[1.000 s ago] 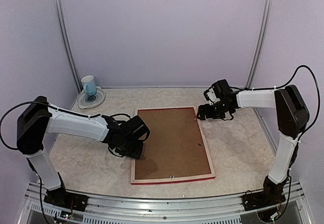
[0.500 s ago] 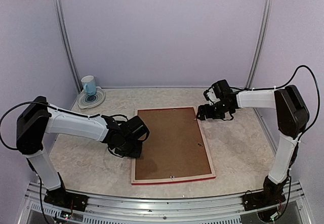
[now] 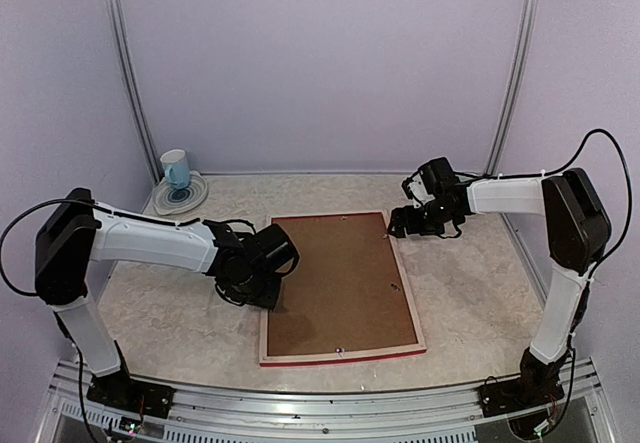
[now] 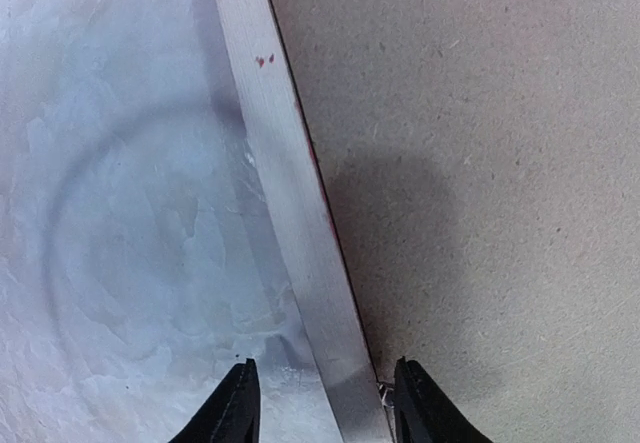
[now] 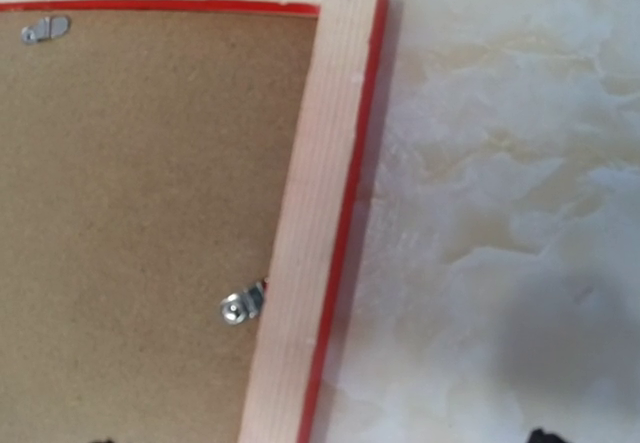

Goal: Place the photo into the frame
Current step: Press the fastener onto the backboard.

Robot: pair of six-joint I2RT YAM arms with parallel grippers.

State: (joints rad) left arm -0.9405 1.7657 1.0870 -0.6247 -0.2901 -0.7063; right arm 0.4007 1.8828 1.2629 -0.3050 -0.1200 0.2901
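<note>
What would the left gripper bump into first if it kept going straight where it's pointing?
Most likely the frame: its pale wooden edge lies between the fingers of the left gripper, though depth is unclear.

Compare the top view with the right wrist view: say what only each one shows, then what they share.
Only the top view: the left arm and right arm, the mug on its coaster, and the full outline of the frame, lying back up.
Only the right wrist view: a metal clip up close at the frame's inner edge, and the joint line at its corner.
Both: a corner of the frame, the brown board inside it, and the marbled table.
</note>
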